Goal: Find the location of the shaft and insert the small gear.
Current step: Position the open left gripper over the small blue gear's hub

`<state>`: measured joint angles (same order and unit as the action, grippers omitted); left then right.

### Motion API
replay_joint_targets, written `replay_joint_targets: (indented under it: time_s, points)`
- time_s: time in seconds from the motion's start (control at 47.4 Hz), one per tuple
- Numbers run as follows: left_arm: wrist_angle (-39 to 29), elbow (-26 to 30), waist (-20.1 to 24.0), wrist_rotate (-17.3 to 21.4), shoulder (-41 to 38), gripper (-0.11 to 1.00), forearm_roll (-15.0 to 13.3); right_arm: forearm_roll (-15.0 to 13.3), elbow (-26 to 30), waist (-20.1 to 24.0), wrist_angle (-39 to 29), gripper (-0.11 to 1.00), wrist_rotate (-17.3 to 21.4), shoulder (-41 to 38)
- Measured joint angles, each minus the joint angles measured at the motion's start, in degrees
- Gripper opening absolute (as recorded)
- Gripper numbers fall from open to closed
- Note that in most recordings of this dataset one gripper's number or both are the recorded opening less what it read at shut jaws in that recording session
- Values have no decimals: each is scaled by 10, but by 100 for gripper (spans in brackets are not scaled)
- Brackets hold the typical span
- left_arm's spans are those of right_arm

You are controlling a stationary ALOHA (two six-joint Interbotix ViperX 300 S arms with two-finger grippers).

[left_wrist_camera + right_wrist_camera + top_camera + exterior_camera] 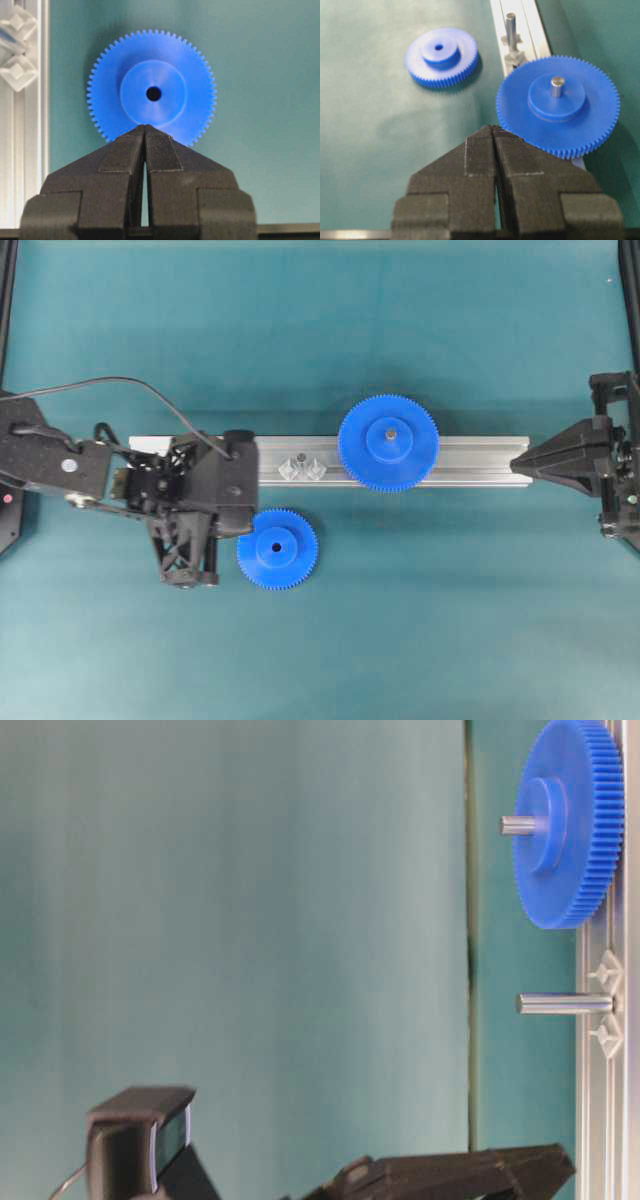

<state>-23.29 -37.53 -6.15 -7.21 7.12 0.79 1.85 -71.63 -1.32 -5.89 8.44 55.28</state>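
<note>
The left tool (pixel 145 131) is clenched on nothing, its tips poised just short of the small gear (pixel 152 93), whose near teeth they hide in the left wrist view. That gear lies flat on the table (pixel 420 620), hub up, hole dark and clear, just beside the rail (pixel 480 460) but not on it. It looks like light, stiff plastic. The teeth should give grip, though the smooth hub may slip. My judgement is that pinching across the rim, or across the hub, would work best, and the tool must first spread. The table around the gear is bare, so there is free room on its near and right sides.

Beyond it, the shaft (pixel 299 456) stands upright on the rail, bare, between the left tool and the large gear (pixel 388 443), which sits on its own pin. The gap there is tight, so the teeth may need to mesh.

Far right, the right tool (pixel 520 462) is clenched, empty, at the rail's end.
</note>
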Motion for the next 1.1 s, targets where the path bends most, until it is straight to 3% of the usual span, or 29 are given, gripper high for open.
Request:
replay_joint_targets:
  time_s: [0.169, 0.569, 1.096]
  points:
    - [-32, 32, 0, 6, -26, -2, 0, 0, 0, -2, 0, 0, 0, -1]
    - [-111, 108, -1, 68, -91, -2, 0, -1, 0, -4, -1, 0, 1, 0]
    - [-142, 145, -26, 70, -131, -2, 0, 0, 1, -10, 0, 0, 0, -1]
